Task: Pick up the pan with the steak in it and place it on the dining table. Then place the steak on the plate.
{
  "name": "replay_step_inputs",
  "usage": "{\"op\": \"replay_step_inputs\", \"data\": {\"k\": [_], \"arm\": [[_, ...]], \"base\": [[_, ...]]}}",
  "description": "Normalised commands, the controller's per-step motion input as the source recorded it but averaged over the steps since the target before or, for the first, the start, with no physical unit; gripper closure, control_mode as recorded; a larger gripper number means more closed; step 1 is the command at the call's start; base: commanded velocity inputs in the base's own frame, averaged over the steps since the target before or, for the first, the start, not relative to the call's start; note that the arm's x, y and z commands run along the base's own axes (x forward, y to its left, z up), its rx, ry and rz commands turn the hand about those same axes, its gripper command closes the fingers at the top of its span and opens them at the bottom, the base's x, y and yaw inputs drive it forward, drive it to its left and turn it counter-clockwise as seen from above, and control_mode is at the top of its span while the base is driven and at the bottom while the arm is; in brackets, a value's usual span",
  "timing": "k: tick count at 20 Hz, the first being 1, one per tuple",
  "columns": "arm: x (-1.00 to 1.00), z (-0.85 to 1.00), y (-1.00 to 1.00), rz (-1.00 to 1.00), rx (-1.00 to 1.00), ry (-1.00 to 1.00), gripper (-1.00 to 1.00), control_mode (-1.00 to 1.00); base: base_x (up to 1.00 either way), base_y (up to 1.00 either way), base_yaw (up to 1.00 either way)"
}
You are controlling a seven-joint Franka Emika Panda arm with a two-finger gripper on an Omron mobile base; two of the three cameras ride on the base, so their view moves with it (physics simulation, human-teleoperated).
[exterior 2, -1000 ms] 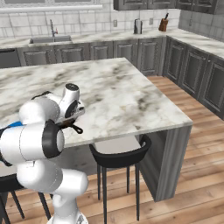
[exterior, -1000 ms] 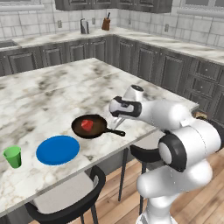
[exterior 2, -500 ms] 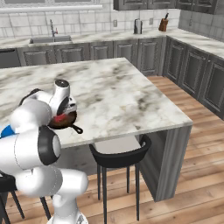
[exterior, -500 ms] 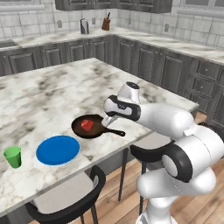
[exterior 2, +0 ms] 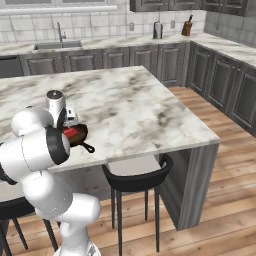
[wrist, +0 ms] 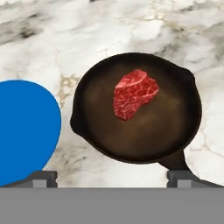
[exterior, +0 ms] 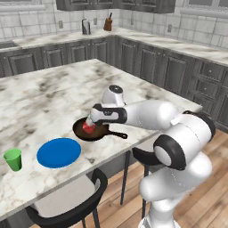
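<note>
The round shallow black frying pan [wrist: 136, 107] with its dark brown inside sits on the white marble dining table [wrist: 131, 26] veined in grey-brown, filling the centre of the hand view, its straight black handle running toward the lower right of that frame. The small flat chunk of red raw steak [wrist: 134, 94] lies inside the pan, slightly above and left of the pan's middle. The flat round bright blue plate [wrist: 22, 131] lies at the left edge of the hand view, just beside the pan's rim with a narrow strip of marble between them.

In the left base view the pan [exterior: 94, 131] is left of centre near the table's [exterior: 53, 89] front edge, with the steak [exterior: 88, 129] showing red in it, the blue plate [exterior: 59, 152] to its lower left, and a small green cup [exterior: 13, 159] farther left, well apart from the pan. The two-finger gripper [exterior: 91, 121] hangs directly over the steak with its jaws spread wide and nothing between them; in the hand view the two dark fingertips [wrist: 43, 178] stand far apart at the bottom corners. In the right base view the pan [exterior 2: 79, 135] and steak [exterior 2: 71, 132] show at the left, partly behind the arm
</note>
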Motion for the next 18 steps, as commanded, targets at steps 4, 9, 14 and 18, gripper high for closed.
{"op": "replay_step_inputs", "data": {"k": [4,9,14,18], "arm": [[0.23,-0.02,0.19,-0.16,0.00,0.02,-1.00,-1.00],[0.04,-0.04,0.00,-0.04,0.02,0.03,-1.00,-1.00],[0.16,-0.14,0.00,-0.15,0.00,0.07,-1.00,-1.00],[0.14,-0.11,0.00,-0.12,0.00,0.04,-1.00,-1.00]], "base": [[0.00,0.00,0.00],[0.00,0.00,0.00],[0.00,0.00,0.00],[0.00,0.00,0.00]]}}
